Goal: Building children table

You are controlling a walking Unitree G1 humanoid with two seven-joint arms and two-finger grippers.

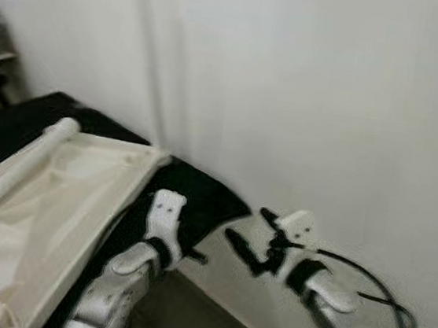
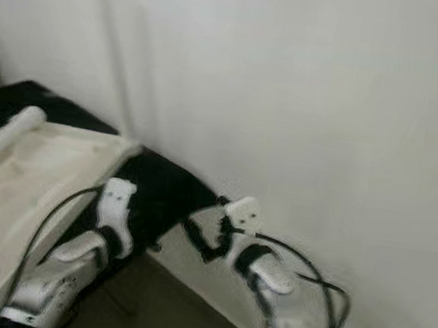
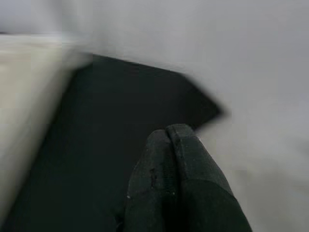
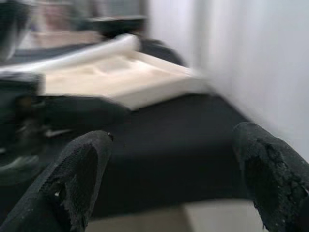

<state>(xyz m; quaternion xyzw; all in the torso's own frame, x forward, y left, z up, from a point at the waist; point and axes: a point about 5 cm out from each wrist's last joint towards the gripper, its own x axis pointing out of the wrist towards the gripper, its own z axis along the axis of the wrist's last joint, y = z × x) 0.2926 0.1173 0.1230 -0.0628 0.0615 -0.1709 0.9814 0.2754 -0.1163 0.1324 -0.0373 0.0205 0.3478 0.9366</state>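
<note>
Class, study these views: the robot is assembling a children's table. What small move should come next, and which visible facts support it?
Probably turn left toward the pale tabletop panel. The right gripper is open and holds nothing, the left gripper is shut on nothing, and both point at the black mat by the wall. The white table leg rests on the panel, beyond both grippers.

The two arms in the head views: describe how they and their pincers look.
Both arms have silver, rounded shells with black joint bands near the wrists. Each wrist carries a white block. The left pincer has long black fingers. The right pincer has black fingers with a rough, textured surface. Black cables loop along the right arm.
</note>
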